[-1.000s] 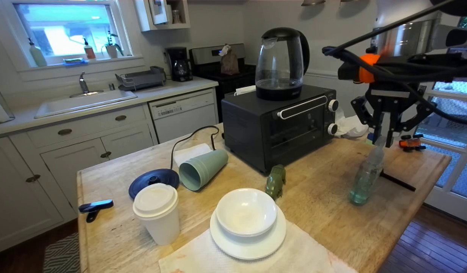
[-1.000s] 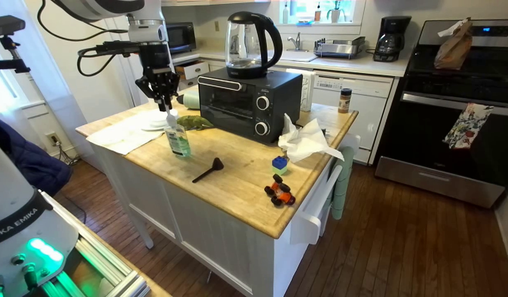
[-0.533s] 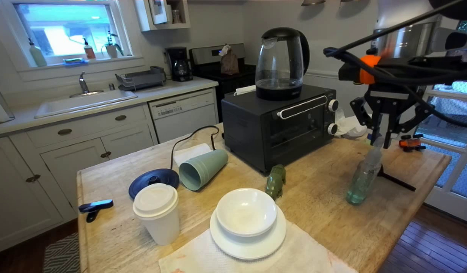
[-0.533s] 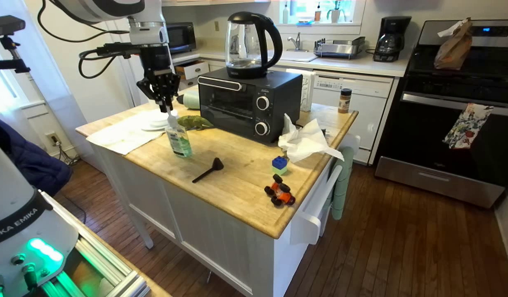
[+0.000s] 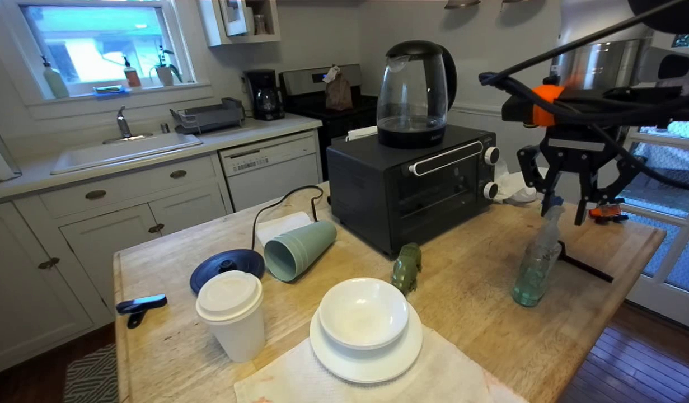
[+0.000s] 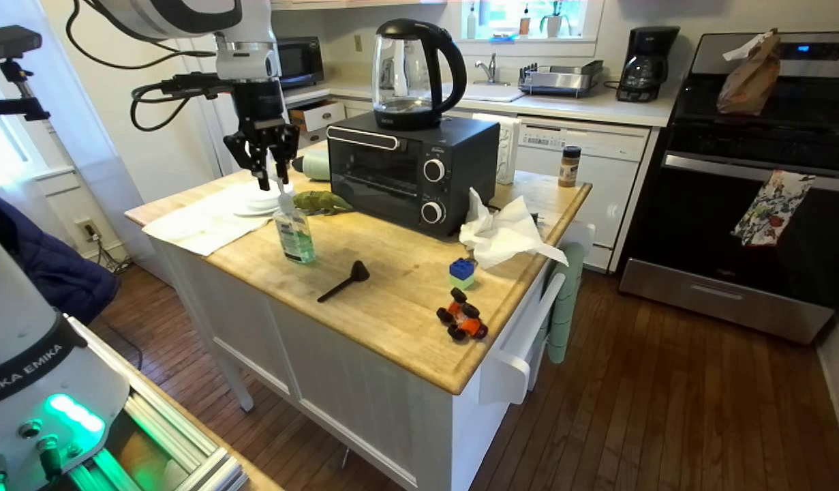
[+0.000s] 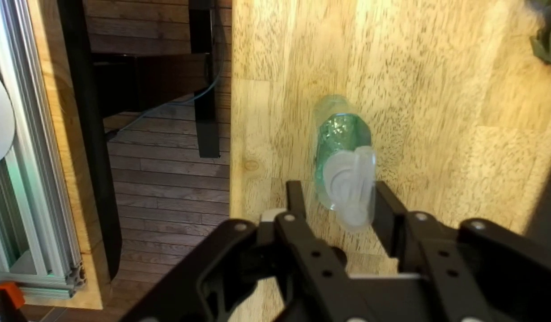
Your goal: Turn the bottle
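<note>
The bottle (image 5: 532,274) is clear and slim, with pale green liquid and a whitish pump top. It stands on the wooden table, close to upright in an exterior view (image 6: 296,239). In the wrist view the bottle (image 7: 342,134) is seen from above, its pump head lying between the finger pads, nearer the right one. I cannot tell whether that pad touches it. My gripper is open around the pump head in both exterior views (image 5: 562,216) (image 6: 274,183) and in the wrist view (image 7: 338,184), with a gap on the left side.
A black toaster oven (image 5: 389,190) carries a glass kettle (image 5: 411,134). A green toy animal (image 5: 407,268) and a white bowl (image 5: 364,313) on a plate lie nearby. A black utensil (image 6: 358,271), a blue-green block (image 6: 461,273) and an orange toy car (image 6: 463,317) are toward one end.
The fingers were close together at the pump top and have now spread apart, letting go. The bottle has shifted slightly and sits a little lower. The arm moved only slightly.
</note>
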